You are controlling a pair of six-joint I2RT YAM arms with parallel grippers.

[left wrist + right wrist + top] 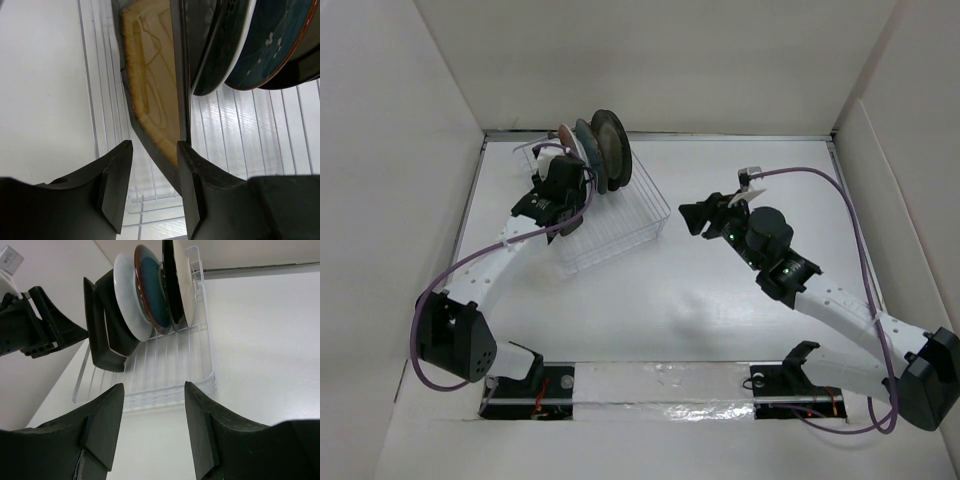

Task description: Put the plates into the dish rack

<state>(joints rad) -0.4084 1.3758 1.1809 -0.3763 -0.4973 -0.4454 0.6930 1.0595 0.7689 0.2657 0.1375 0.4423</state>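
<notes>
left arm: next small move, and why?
Probably close the left hand a little further. The square dark-brown amber-centred ceramic plate already stands on edge in the white wire dish rack beside another dark dish. The fingers straddle its lower corner, and I can't tell if they are gripping it.
</notes>
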